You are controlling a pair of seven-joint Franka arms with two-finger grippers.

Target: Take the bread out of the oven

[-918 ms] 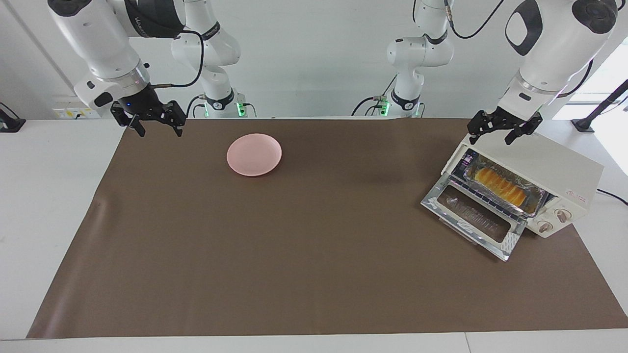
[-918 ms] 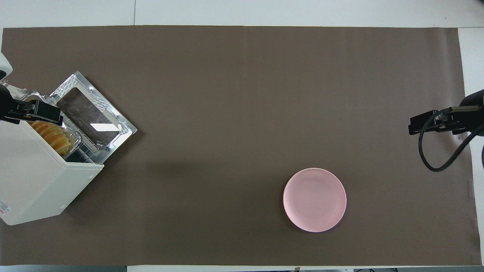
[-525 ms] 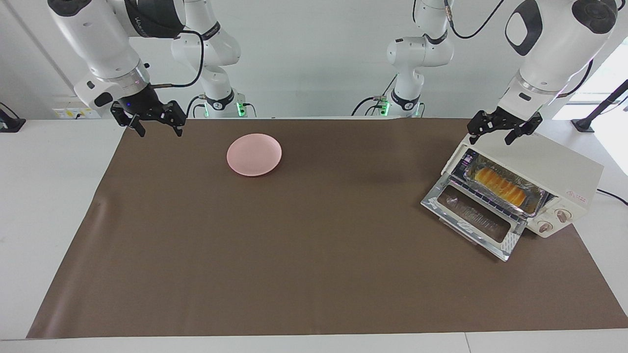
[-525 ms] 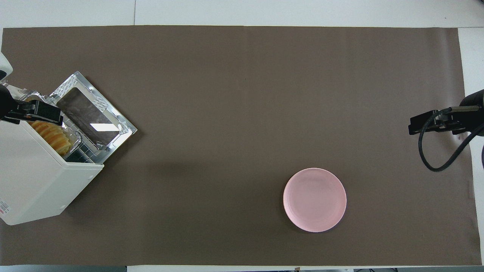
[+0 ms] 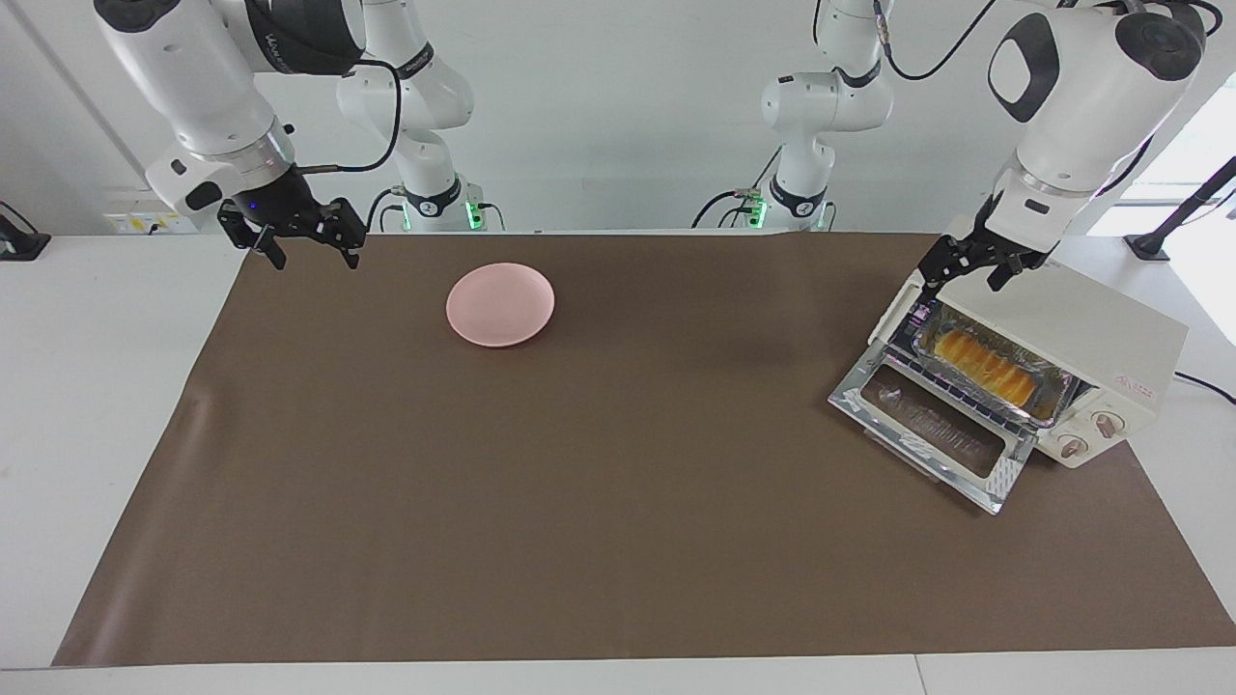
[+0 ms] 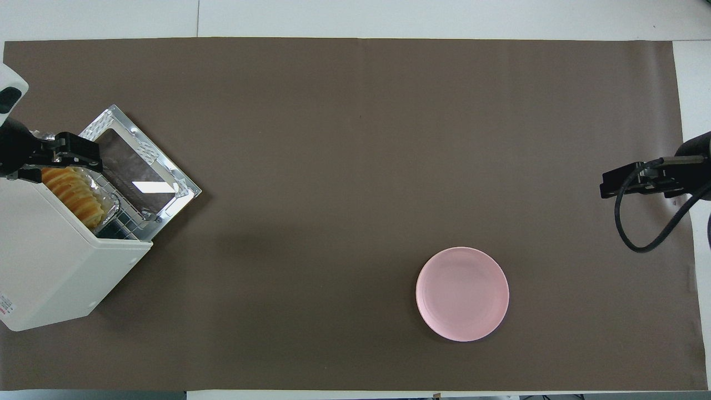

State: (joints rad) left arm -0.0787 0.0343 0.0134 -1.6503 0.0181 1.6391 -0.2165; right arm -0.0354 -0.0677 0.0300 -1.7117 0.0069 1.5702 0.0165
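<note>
The small golden ridged bread [image 5: 987, 366] lies in a crinkled silver foil tray [image 5: 1058, 394] inside the cream-white oven [image 5: 1110, 333]. It looks soft and light; grip its middle gently. The left end effector [image 5: 967, 271], spread, hovers over the oven; the right end effector [image 5: 309, 247], spread, waits.

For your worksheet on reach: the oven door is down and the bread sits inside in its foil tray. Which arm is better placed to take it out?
Probably the left. Its open tool hangs over the oven, just above the bread. The right tool, also open, waits over the mat's other end, past the pink plate.
</note>
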